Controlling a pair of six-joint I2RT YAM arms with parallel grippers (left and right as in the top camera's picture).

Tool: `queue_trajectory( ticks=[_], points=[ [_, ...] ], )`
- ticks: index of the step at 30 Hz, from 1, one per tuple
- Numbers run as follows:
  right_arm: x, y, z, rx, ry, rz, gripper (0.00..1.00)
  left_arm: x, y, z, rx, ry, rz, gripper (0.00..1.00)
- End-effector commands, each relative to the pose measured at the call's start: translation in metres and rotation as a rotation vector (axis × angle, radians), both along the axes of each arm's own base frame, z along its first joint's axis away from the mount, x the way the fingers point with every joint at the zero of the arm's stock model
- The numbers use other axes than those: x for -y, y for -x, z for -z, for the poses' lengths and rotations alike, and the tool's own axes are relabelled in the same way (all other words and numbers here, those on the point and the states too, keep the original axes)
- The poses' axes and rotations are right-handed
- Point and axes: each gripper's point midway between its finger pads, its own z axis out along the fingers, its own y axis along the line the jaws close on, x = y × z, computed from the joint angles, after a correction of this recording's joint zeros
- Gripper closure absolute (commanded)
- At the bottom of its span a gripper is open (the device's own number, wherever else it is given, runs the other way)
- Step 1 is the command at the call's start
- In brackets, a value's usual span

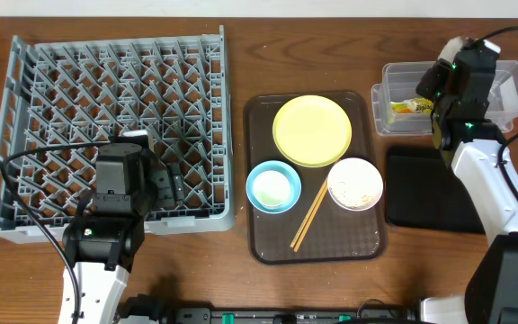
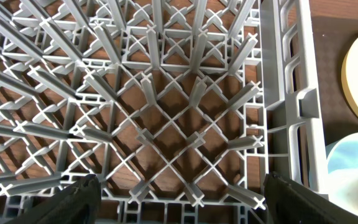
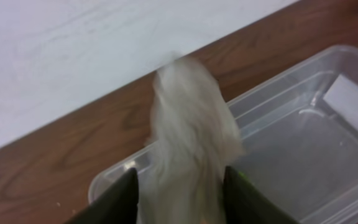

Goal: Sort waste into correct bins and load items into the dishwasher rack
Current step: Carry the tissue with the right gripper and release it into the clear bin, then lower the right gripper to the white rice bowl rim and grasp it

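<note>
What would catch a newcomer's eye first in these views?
The large square grey plastic rack fills the left side. A round yellow plate lies on the brown tray at centre. At far right, a blurred crumpled white scrap sits between the fingers of the right gripper above the clear plastic tub.

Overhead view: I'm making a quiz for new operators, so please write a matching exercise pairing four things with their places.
1. yellow plate
2. snack wrapper
3. chopsticks
4. black tray

A. inside the clear tub
B. on the table, right of the brown tray
C. between the light blue bowl and white bowl
D. far end of the brown tray

Pairs: 1-D, 2-A, 3-C, 4-B.
</note>
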Motion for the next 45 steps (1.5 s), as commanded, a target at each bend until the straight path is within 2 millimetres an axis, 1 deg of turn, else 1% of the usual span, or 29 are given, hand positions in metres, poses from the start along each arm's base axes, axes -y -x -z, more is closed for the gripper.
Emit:
queue_trajectory(
  ticks=[1, 5, 7, 9, 11, 13, 16, 19, 23, 25, 28, 31, 32, 34, 36, 39, 45],
  points=[
    [0.001, -0.001, 0.003, 0.0, -0.028, 0.007, 0.43, -0.002, -0.003, -0.006, 0.014, 0.0, -0.012, 0.14],
    [0.0, -0.001, 0.004, -0.004, -0.029, 0.005, 0.43, -0.002, -0.002, -0.005, 0.012, 0.0, -0.012, 0.14],
    [-0.005, -0.001, 0.005, -0.011, -0.037, -0.021, 0.46, -0.002, -0.002, -0.005, 0.01, 0.0, -0.012, 0.14],
    [-0.02, -0.002, 0.007, -0.025, -0.031, -0.121, 0.49, -0.002, -0.002, -0.005, 0.009, 0.0, -0.012, 0.14],
    [-0.043, -0.002, 0.007, -0.033, -0.02, -0.282, 0.53, -0.002, -0.002, -0.005, 0.009, 0.0, -0.012, 0.14],
    [-0.062, 0.003, 0.006, -0.045, -0.009, -0.399, 0.54, -0.002, -0.002, -0.005, 0.008, 0.0, -0.012, 0.14],
    [-0.077, 0.017, 0.006, -0.087, 0.021, -0.467, 0.53, -0.002, -0.002, -0.004, 0.006, 0.0, -0.012, 0.14],
    [-0.095, 0.034, 0.003, -0.13, 0.056, -0.535, 0.51, -0.002, -0.003, -0.002, -0.001, -0.001, -0.012, 0.14],
    [-0.131, 0.07, 0.01, -0.236, 0.071, -0.651, 0.49, -0.002, -0.003, 0.0, -0.011, -0.001, -0.012, 0.14],
    [-0.15, 0.09, 0.019, -0.306, 0.059, -0.708, 0.48, -0.002, -0.003, 0.0, -0.011, -0.001, -0.012, 0.14],
    [-0.178, 0.124, 0.038, -0.436, 0.05, -0.795, 0.47, -0.002, -0.003, 0.0, -0.011, -0.001, -0.012, 0.14],
    [-0.199, 0.154, 0.059, -0.563, 0.066, -0.865, 0.57, -0.002, -0.003, 0.0, -0.011, -0.001, -0.012, 0.14],
    [-0.203, 0.16, 0.065, -0.595, 0.071, -0.873, 0.59, -0.002, -0.003, 0.0, -0.011, -0.001, -0.012, 0.14],
    [-0.208, 0.171, 0.076, -0.661, 0.086, -0.855, 0.6, -0.002, -0.003, 0.0, -0.011, -0.001, -0.012, 0.14],
    [-0.208, 0.179, 0.088, -0.722, 0.109, -0.815, 0.6, -0.002, -0.003, 0.0, -0.011, -0.001, -0.012, 0.14],
    [-0.208, 0.19, 0.102, -0.798, 0.123, -0.775, 0.66, -0.002, -0.003, 0.001, -0.012, -0.001, -0.012, 0.14],
    [-0.207, 0.198, 0.122, -0.883, 0.095, -0.716, 0.67, -0.002, -0.002, 0.002, -0.02, -0.002, -0.012, 0.14]
  ],
)
